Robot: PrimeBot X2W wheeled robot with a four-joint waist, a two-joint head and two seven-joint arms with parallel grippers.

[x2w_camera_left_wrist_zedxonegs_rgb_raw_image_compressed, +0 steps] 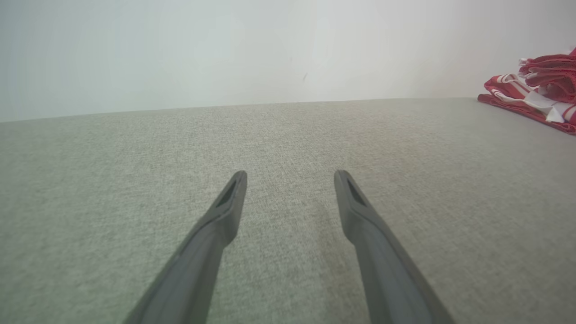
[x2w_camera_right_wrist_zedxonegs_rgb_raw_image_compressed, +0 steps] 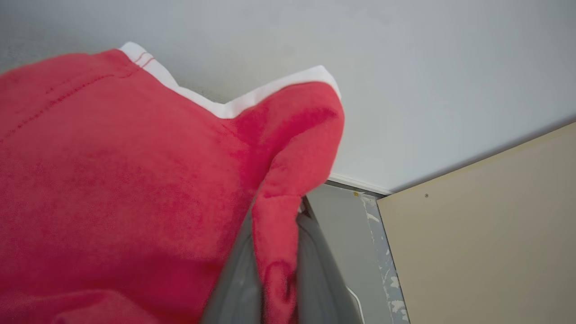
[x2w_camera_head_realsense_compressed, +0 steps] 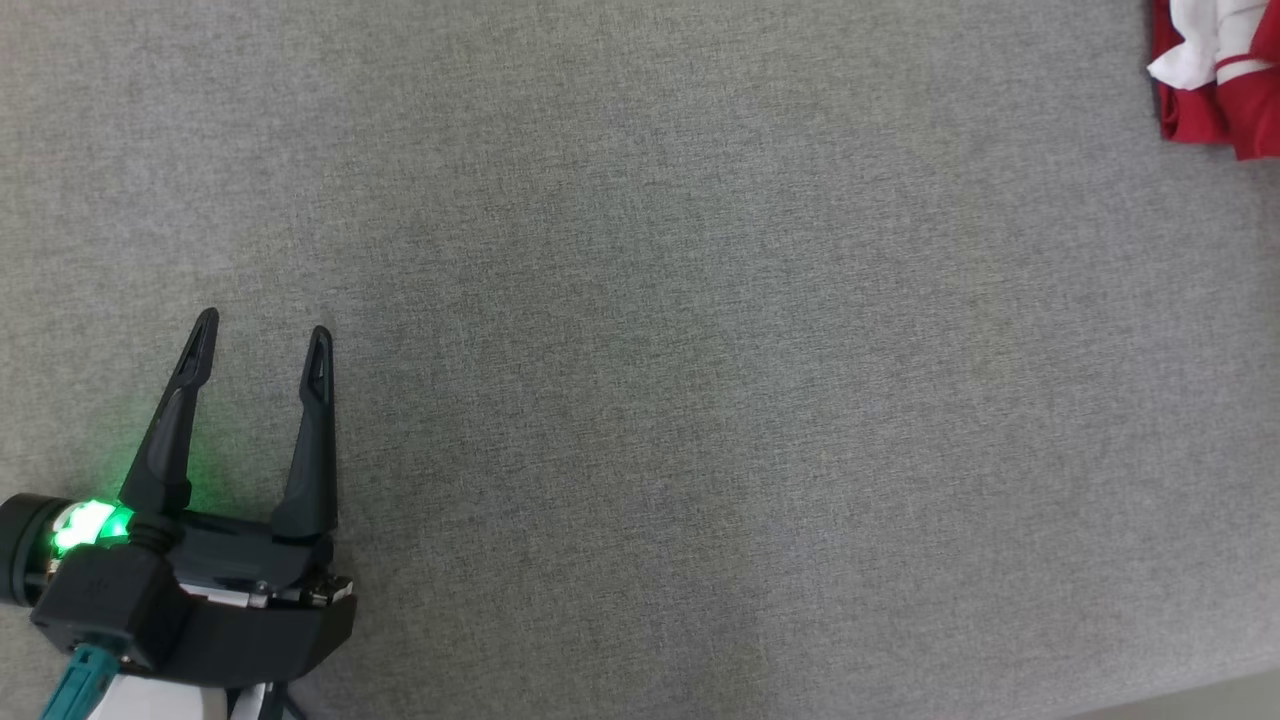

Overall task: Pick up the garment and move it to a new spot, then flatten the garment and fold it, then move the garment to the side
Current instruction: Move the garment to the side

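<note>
The garment (x2w_camera_head_realsense_compressed: 1215,75) is red with white trim and lies bunched at the far right top corner of the grey cloth table (x2w_camera_head_realsense_compressed: 650,350). In the left wrist view the garment (x2w_camera_left_wrist_zedxonegs_rgb_raw_image_compressed: 535,90) sits as a crumpled heap far to the right. My left gripper (x2w_camera_head_realsense_compressed: 262,335) hovers open at the lower left, far from the garment, its fingers (x2w_camera_left_wrist_zedxonegs_rgb_raw_image_compressed: 225,211) spread with nothing between them. In the right wrist view my right gripper (x2w_camera_right_wrist_zedxonegs_rgb_raw_image_compressed: 276,252) is shut on a fold of the red garment (x2w_camera_right_wrist_zedxonegs_rgb_raw_image_compressed: 112,202), which drapes over the fingers and hides their tips.
A pale wall (x2w_camera_left_wrist_zedxonegs_rgb_raw_image_compressed: 270,49) rises behind the table's far edge. The right wrist view shows a grey floor strip (x2w_camera_right_wrist_zedxonegs_rgb_raw_image_compressed: 346,225) and a beige panel (x2w_camera_right_wrist_zedxonegs_rgb_raw_image_compressed: 486,234) beyond the cloth. The table's front edge (x2w_camera_head_realsense_compressed: 1180,695) shows at the lower right.
</note>
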